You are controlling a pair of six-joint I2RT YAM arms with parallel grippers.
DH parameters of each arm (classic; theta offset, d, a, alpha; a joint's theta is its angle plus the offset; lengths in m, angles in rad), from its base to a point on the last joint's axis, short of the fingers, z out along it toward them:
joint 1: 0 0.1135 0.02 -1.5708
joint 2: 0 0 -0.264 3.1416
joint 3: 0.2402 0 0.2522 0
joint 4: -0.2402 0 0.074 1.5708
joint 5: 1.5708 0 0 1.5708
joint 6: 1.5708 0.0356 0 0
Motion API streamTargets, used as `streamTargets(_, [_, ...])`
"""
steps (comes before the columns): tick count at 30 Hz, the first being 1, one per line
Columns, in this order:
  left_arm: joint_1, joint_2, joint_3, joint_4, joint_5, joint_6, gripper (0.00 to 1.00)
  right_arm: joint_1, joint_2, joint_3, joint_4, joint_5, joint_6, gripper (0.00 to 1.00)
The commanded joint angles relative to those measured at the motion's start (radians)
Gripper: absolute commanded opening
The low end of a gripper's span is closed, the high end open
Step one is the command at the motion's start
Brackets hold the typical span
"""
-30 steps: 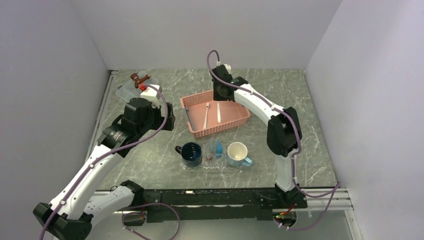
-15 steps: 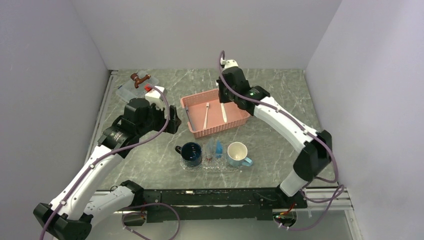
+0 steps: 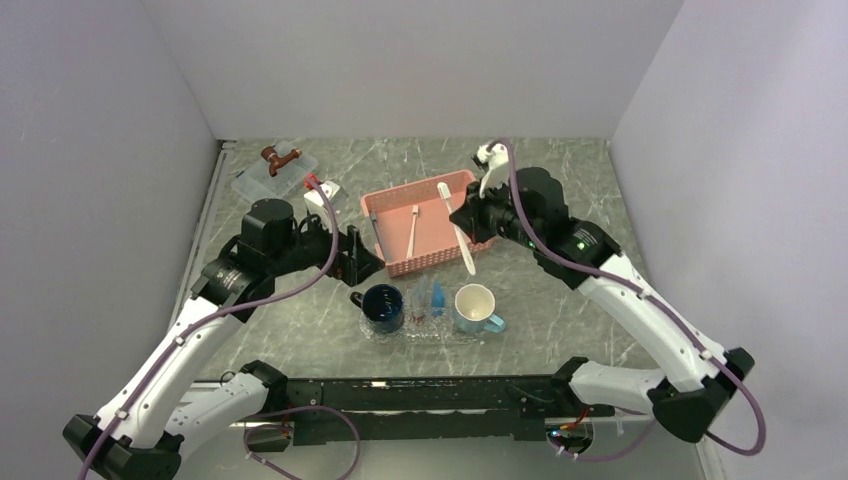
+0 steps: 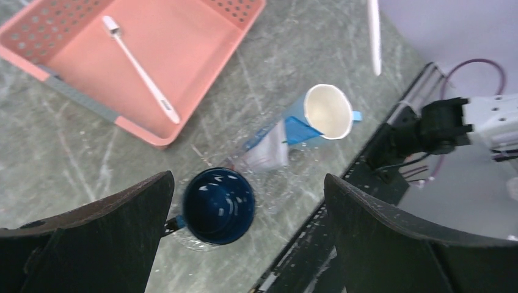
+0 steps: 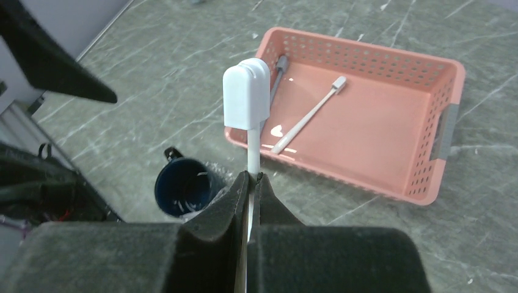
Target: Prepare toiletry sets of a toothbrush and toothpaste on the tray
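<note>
While R gripper (image 5: 250, 180) pinches 1 toothbrush (image 5: 252, 149), L gripper (image 4: 249, 180) gapes wide; 2 toothbrushes (image 4: 139, 69) in basket (image 5: 437, 155), 2 toothpastes (image 3: 437, 296) on tray (image 3: 441, 333).

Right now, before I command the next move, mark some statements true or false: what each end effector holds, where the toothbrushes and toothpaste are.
1. The right end effector is shut on a thin white toothbrush. True.
2. The pink lattice basket holds no toothbrush. False: a second white toothbrush lies in it.
3. Both small toothpaste tubes lie on the clear bumpy oval tray, between the dark blue mug and the pale mug. True.
4. The left end effector grips the dark blue mug. False: it is open and holds nothing.
</note>
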Motion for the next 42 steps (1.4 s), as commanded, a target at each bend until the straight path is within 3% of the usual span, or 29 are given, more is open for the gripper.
streamTargets(1, [-0.003,-0.042,0.060,0.035,0.139,-0.108,0.99,0.027,-0.087,-0.083,0.019,-0.105,-0.047,0.00])
streamTargets(13, [-0.001,-0.045,0.259,-0.141,0.119,-0.351,0.99,0.365,-0.203,-0.203,0.096,0.244,-0.115,0.00])
streamTargets(20, [0.002,-0.017,0.276,-0.198,0.180,-0.454,0.99,0.575,-0.178,-0.203,0.136,0.521,-0.190,0.00])
streamTargets(27, [0.007,-0.009,0.279,-0.204,0.246,-0.496,0.99,0.775,-0.087,-0.189,0.231,0.805,-0.384,0.00])
streamTargets(34, [0.008,-0.007,0.286,-0.246,0.266,-0.487,0.99,0.888,0.027,-0.198,0.419,1.037,-0.607,0.00])
streamTargets(42, [0.009,-0.032,0.252,-0.264,0.270,-0.481,0.98,0.933,0.087,-0.190,0.555,1.103,-0.777,0.00])
